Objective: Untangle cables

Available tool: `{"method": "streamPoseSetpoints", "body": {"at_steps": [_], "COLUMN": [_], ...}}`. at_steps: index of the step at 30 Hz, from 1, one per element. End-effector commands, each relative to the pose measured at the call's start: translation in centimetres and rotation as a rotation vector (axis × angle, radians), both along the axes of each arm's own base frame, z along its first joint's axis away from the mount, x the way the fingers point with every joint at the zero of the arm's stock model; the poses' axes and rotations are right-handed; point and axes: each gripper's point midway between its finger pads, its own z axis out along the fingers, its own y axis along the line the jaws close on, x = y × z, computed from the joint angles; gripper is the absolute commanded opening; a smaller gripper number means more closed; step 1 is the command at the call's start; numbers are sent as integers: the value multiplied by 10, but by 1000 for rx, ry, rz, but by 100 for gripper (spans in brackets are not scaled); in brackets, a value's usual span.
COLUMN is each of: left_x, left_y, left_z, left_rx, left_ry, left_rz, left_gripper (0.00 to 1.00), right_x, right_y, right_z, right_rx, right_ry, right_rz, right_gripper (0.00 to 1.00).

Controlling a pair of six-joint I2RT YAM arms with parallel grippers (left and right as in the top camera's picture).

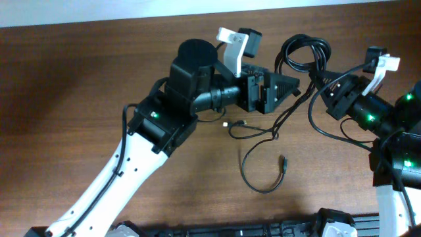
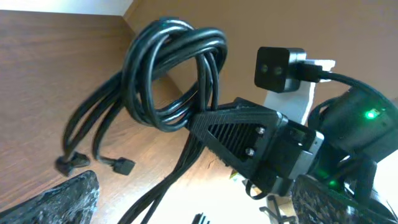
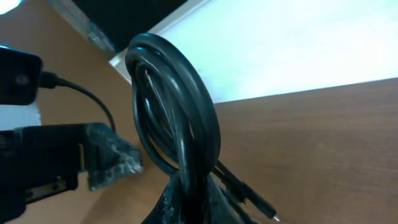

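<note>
Step in hand: opening the knot. The right hand (image 2: 239, 127) is clamped on the black cable bundle (image 2: 174, 74) just under its looped knot. It appears to hold the knot above the worktop (image 1: 79, 79), at about 1 o'clock in the overhead view. The left hand (image 1: 284, 87) has its fingers spread wide and is empty. It sits near the knot, at its 8 o'clock. The loose tails (image 1: 263, 135) trail toward 7 o'clock onto the worktop.

Judgement: the left hand should next close on the cable bundle and take it over as the right hand lets go.
</note>
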Motion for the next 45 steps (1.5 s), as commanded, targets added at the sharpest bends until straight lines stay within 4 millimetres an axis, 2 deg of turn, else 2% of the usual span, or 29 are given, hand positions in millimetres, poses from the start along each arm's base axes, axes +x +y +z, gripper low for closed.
{"method": "streamPoseSetpoints", "body": {"at_steps": [1,4,6,12,14,16,18,21,23,26,27,30,32,35,37,41,45], "left_x": [1,10,17,21,19,17,16,15,15,17,19,22,24,26,35,41,51], "left_y": [-4,-1,1,-3,-7,-9,-9,-10,-10,-9,-8,-7,-7,-7,-4,-9,-2], "left_z": [8,9,9,0,3,3,3,3,3,5,5,4,4,8,6,-2,-3], "left_rx": [-23,-21,-40,-55,-74,-74,-75,-82,-92,-103,-113,-145,-152,-168,-167,-157,-160], "left_ry": [10,-2,49,146,146,150,152,172,202,209,238,324,335,320,311,317,301], "left_rz": [45,106,162,189,162,148,140,138,145,159,178,217,230,233,282,290,353], "left_gripper": [99,99,99,100,92,86,86,93,96,83,74,60,58,63,64,51,42], "right_x": [-8,-12,-14,-17,-16,-8,3,22,25,20,17,13,12,9,4,0,-2], "right_y": [8,12,14,17,17,10,1,-11,-9,1,3,7,9,15,32,51,53], "right_z": [9,11,12,18,18,15,9,-1,4,28,33,33,33,33,33,34,34], "right_rx": [34,56,60,73,68,57,39,46,100,170,187,195,194,195,195,192,192], "right_ry": [-8,1,0,-15,-19,-17,-9,27,38,-5,-7,1,2,5,11,8,10], "right_rz": [59,90,111,135,130,85,21,-47,-21,62,80,112,125,149,207,260,272], "right_gripper": [4,4,4,4,4,4,4,4,4,4,4,4,4,4,4,4,4]}}
